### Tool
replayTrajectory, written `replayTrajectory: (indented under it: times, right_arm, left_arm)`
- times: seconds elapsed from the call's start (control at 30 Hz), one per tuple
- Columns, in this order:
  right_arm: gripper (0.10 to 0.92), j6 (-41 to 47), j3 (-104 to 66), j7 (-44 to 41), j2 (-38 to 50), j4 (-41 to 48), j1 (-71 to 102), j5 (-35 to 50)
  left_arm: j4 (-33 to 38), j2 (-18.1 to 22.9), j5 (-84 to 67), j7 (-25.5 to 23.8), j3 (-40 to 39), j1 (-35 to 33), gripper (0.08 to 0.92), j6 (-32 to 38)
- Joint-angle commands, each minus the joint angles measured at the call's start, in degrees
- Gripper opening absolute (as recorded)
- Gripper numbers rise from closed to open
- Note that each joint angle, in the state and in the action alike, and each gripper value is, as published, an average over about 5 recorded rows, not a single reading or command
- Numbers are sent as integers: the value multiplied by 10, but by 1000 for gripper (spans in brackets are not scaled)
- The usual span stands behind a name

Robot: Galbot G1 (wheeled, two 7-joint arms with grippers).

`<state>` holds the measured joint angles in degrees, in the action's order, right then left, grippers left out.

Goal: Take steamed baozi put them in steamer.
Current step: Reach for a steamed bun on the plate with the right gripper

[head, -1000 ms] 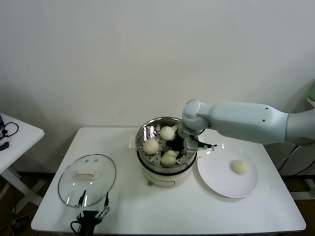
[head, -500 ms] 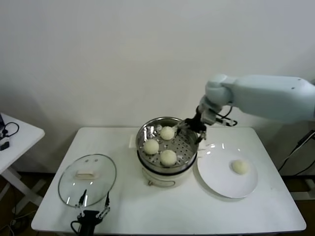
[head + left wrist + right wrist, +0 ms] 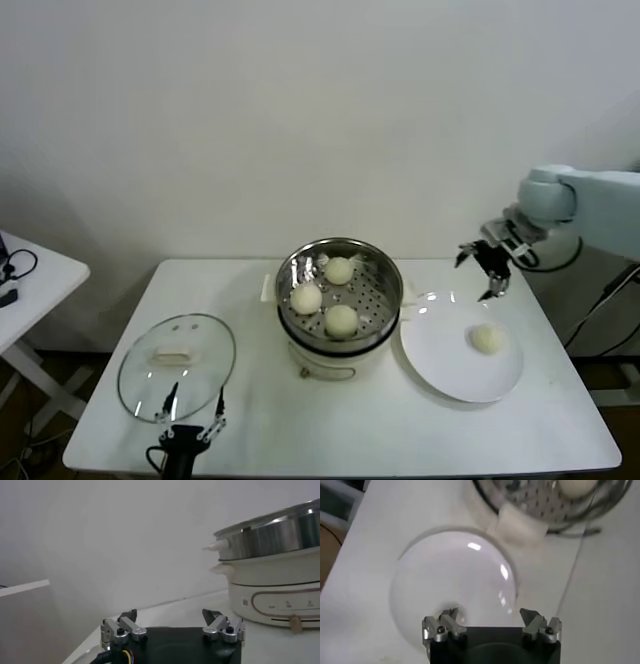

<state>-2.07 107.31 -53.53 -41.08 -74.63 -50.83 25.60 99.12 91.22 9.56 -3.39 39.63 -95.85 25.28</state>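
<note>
Three cream-white baozi (image 3: 341,320) lie in the round steel steamer (image 3: 383,275) on its cream pot base at the table's middle. A fourth baozi (image 3: 488,339) lies on the white plate (image 3: 440,355) to the right. My right gripper (image 3: 486,268) is open and empty, held in the air above the plate's far edge, up and a little left of that baozi. In the right wrist view the plate (image 3: 440,580) lies below the open gripper (image 3: 491,622) and the steamer (image 3: 550,505) shows beyond it. My left gripper (image 3: 188,421) is open, parked at the table's front left.
A round glass lid (image 3: 178,362) with a cream handle lies flat at the table's left, just behind the left gripper. A second white table (image 3: 30,285) stands off to the far left. The steamer's pot base (image 3: 280,600) shows in the left wrist view.
My right gripper has left the steamer, rising and swinging right to above the plate. A baozi it set down stays in the steamer. The left arm has not moved.
</note>
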Motion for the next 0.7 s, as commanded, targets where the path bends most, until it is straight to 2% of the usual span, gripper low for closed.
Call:
replayTrajectory:
  times: [0.03,0.53,0.7]
  right_arm:
    - [823,98,-121,-6,80,60,187,-43]
    - [823,44,-272,-10,25,198,345,-134]
    - [823,40,-304,-11,11,215,378,-146]
  left_arm:
    - [-5,2,1,0,1,0,823,2]
    - [-16,12,11,2,5,-7,823,4]
    - [-18,15,14,2,6,-9,823,4]
